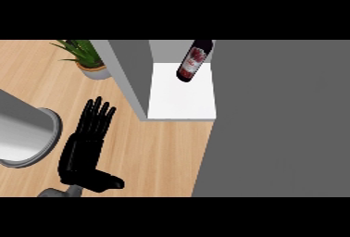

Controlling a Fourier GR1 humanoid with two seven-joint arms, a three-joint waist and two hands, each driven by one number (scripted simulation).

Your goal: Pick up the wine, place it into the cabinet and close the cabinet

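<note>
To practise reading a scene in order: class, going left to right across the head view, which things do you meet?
Grey round container → left hand → potted plant → cabinet's grey side wall → wine bottle → large grey panel.

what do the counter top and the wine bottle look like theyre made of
Counter top: looks like light wood or a wood-look laminate, with long pale grain lines and a matt finish. Wine bottle: probably dark glass, glossy, with a red label.
</note>
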